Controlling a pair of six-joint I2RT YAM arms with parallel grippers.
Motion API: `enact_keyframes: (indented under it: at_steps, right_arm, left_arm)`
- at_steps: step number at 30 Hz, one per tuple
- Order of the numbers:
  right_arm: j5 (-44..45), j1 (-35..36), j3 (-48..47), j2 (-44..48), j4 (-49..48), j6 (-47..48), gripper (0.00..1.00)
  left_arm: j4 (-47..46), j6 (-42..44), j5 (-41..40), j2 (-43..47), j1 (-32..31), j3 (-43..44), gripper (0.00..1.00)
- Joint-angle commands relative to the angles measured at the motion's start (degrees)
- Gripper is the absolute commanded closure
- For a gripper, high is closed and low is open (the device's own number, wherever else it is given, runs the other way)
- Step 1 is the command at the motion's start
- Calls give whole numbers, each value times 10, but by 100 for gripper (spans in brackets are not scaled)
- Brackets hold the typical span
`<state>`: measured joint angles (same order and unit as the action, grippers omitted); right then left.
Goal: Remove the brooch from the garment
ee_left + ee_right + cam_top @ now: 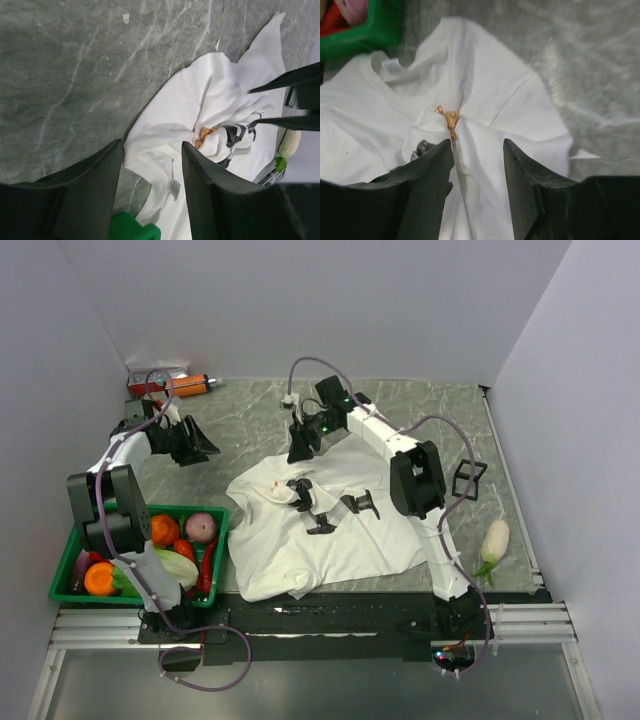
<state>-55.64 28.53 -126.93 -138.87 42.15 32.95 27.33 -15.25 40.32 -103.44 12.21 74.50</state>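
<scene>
While both my arms reach over the grey-green marbled stone tabletop [430, 420], the large white short-sleeved cloth T-shirt with black printed shapes [340, 540] lies crumpled at its middle. My right end effector [477, 145] hovers over the bunched upper part of that garment. Its fingers are parted and nothing is held between them. My left end effector [150, 150] is likewise released and empty, poised above bare tabletop, apart from the cloth's edge.

The tiny orange-red brooch [451, 119] sits on a raised fold of the garment. It lies just ahead of my right end effector, slightly left of the gap in the right wrist view and close to that side's fingertip. Its long axis runs roughly along my line of approach, pointing toward the gap.

Judgement: the right arm is clearly the nearer. The next move calls for a small sideways correction to centre the brooch, then a descent, closing across its narrow width without pinching the cloth beneath.
</scene>
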Motion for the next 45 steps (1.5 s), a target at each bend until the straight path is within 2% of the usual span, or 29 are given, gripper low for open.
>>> enact_keyframes:
  at_steps: [1,6,13,17,20,30,33,45]
  right_arm:
    - [-4,23,-9,2,28,-5,43]
    - [24,38,-24,-25,41,-43,43]
    - [38,37,41,14,-22,-52,43]
    - [-3,40,-6,-12,25,-60,44]
    - [-10,43,-1,-29,22,-98,47]
    - [26,50,12,-61,-45,-224,47]
    - [66,53,6,-65,-48,-249,47]
    - [47,65,14,-82,-36,-270,49]
  left_arm:
    - [-6,0,39,40,22,5,44]
    - [-27,-15,50,53,29,-15,44]
    - [-39,-15,57,80,31,-48,44]
    - [-45,-19,65,91,32,-59,44]
    - [-47,-20,67,96,32,-62,44]
    - [-44,-18,69,109,32,-74,44]
    - [-47,-22,68,113,32,-81,44]
    - [-50,-18,68,113,33,-89,44]
